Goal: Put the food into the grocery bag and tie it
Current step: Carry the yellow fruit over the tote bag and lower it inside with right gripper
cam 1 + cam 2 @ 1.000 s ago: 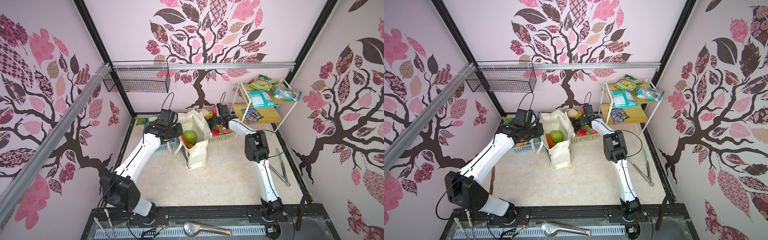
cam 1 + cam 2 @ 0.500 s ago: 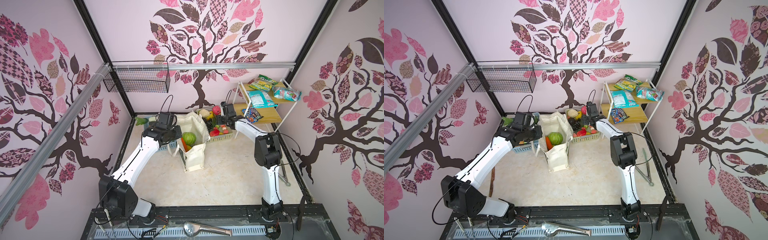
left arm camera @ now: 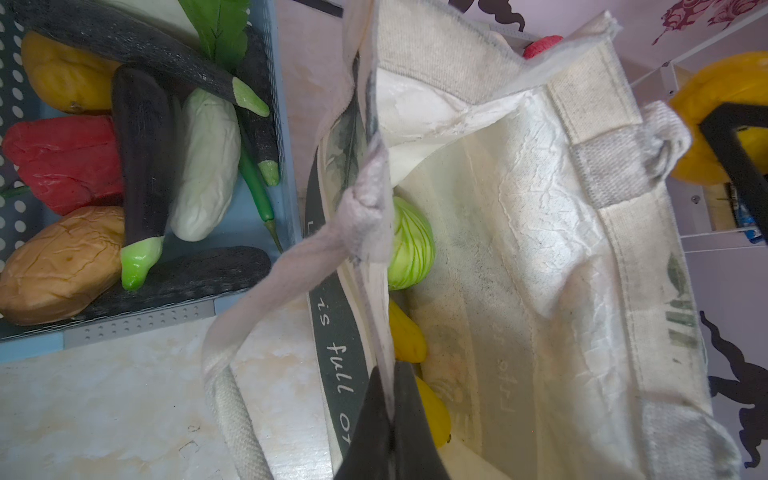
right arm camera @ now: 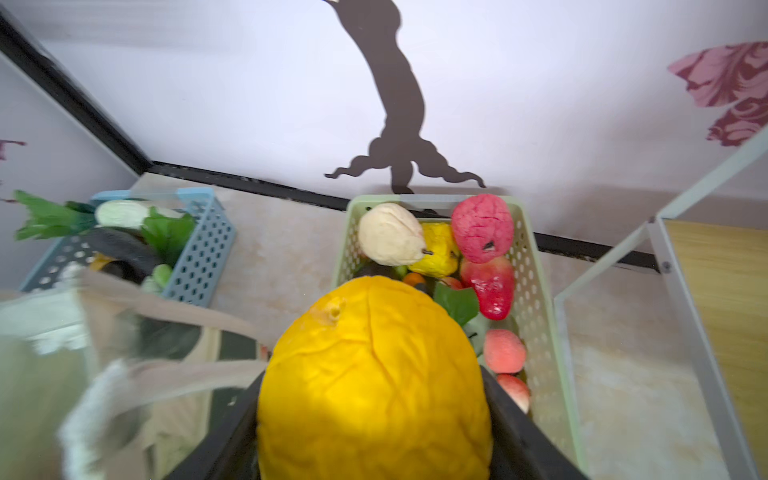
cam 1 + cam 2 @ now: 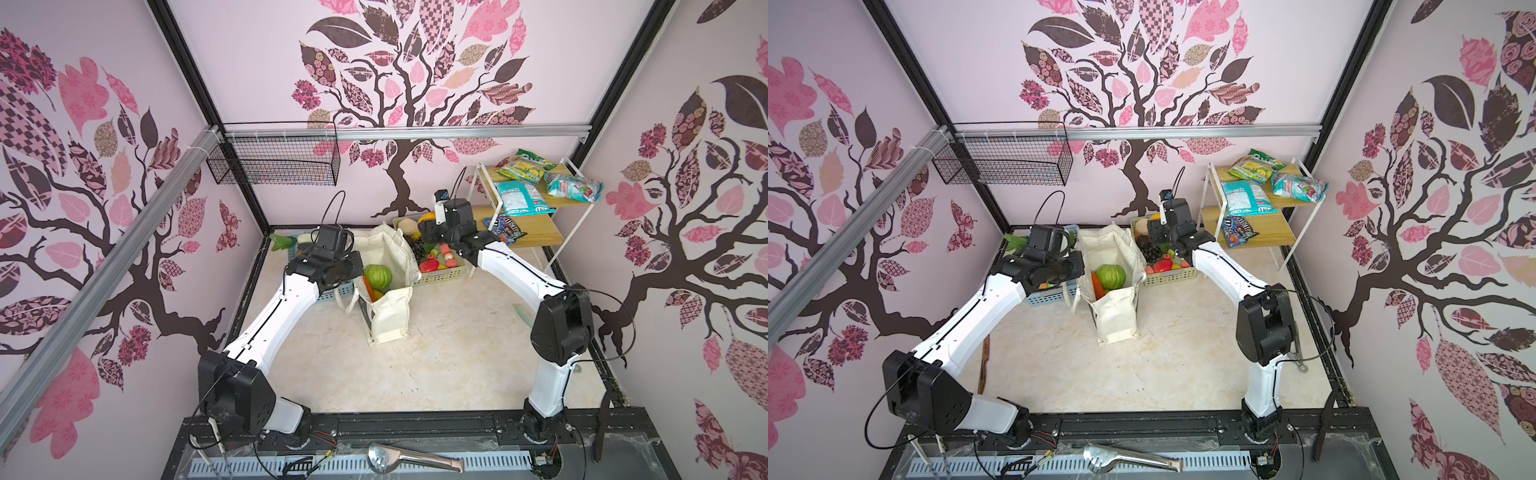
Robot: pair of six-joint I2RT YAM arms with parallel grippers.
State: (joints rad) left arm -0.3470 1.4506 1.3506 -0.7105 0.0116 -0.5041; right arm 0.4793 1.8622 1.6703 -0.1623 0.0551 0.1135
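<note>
Bag position, both top views: grocery bag [image 5: 388, 316] [image 5: 1115, 320] upright on floor [image 5: 457, 353], mouth open, between blue basket [image 5: 328, 294] and pale green basket [image 5: 440, 275]. Green cabbage [image 5: 377, 276] and orange piece [image 5: 368, 286] inside.

Left wrist view: left gripper [image 3: 390, 419] fully closed, pinching the bag's rim by the dark lettered panel. Small yellow pieces [image 3: 409, 336] lie in the bag beside the cabbage.

Right wrist view: right gripper [image 4: 372, 399] spread wide, clamping large yellow fruit [image 4: 374, 365] on both sides, above the pale green basket.
</note>
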